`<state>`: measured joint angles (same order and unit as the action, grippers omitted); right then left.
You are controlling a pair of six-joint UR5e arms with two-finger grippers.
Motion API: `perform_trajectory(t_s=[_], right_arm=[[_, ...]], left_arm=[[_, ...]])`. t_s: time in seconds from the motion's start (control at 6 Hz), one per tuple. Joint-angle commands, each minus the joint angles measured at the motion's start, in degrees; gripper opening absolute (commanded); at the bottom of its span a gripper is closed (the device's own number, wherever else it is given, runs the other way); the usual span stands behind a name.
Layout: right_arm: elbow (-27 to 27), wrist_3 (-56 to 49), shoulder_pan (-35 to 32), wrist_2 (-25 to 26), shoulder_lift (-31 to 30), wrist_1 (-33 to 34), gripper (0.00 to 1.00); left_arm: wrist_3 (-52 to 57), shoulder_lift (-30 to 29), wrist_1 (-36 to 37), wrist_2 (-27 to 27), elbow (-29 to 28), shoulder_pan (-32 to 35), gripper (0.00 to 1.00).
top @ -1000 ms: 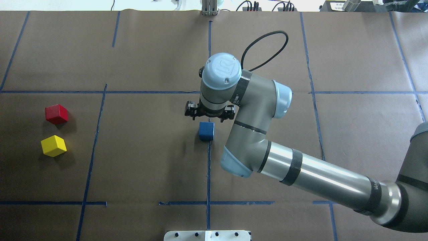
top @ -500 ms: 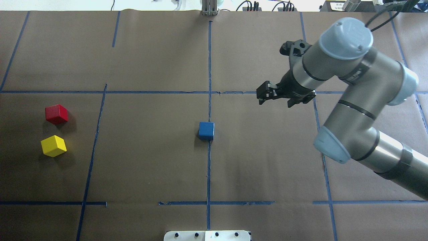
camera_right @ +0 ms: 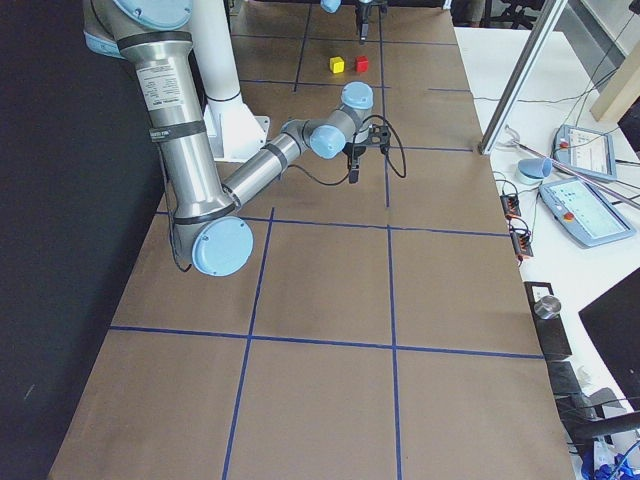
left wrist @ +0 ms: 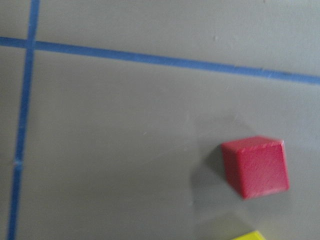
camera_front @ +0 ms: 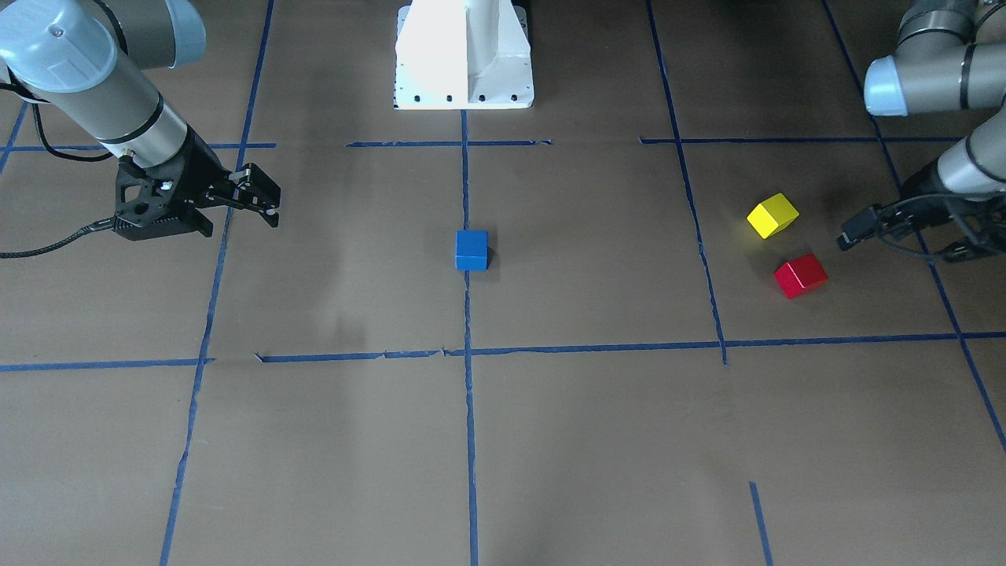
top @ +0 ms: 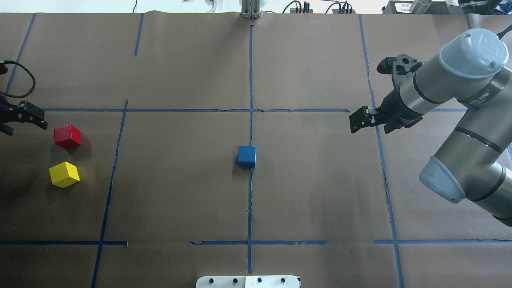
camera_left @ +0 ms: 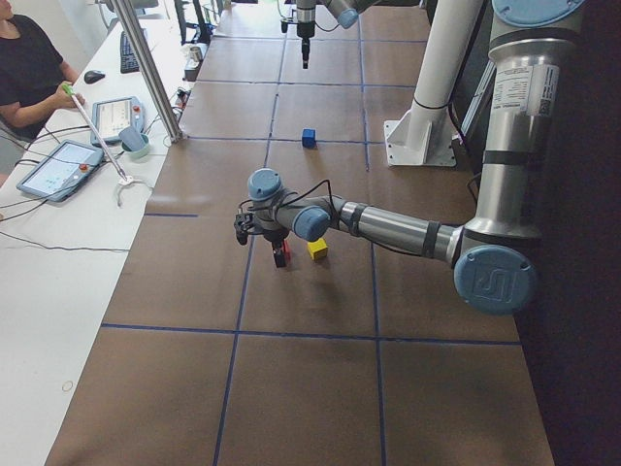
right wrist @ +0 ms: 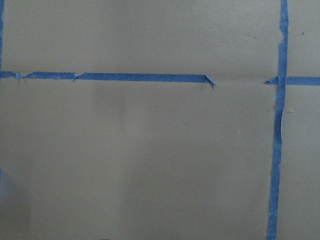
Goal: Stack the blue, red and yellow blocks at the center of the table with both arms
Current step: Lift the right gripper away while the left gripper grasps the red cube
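A blue block (top: 247, 156) stands alone at the table's center, also in the front view (camera_front: 471, 249). A red block (top: 67, 136) and a yellow block (top: 64, 174) sit side by side at the far left; both show in the front view, red (camera_front: 800, 275) and yellow (camera_front: 772, 215). My left gripper (top: 20, 122) is open and empty, just left of the red block and above the table. The left wrist view shows the red block (left wrist: 256, 166) at lower right. My right gripper (top: 370, 124) is open and empty, well to the right of the blue block.
The table is covered in brown paper with a blue tape grid. The white robot base (camera_front: 464, 55) stands at the near middle edge. A side desk with tablets (camera_left: 58, 170) and a seated operator is beyond the table's far edge.
My right gripper has pulled away from the blue block to the right and up, leaving it at the center. My left gripper has come in at the left edge beside the red block.
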<state>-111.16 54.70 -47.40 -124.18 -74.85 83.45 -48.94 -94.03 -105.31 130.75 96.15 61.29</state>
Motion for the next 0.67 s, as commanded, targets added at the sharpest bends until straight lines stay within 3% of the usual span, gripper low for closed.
perform_trajectory(t_s=[0.0,0.33,0.5], right_arm=[[-0.11,-0.12,0.03,0.34,-0.3,0.04,1.0],[-0.19,-0.03,0.11,0.52,0.05,0.04,1.0],[-0.19,-0.03,0.11,0.52,0.14,0.04,1.0]], left_arm=[[-4.06,-1.77,-0.15,-2.78,-0.79,-3.55,1.0],[-3.98,-4.04,-0.59,-2.78,-3.07,-3.64,1.0],[-4.06,-5.27,-2.59,-2.78,-6.82,-3.64,1.0]])
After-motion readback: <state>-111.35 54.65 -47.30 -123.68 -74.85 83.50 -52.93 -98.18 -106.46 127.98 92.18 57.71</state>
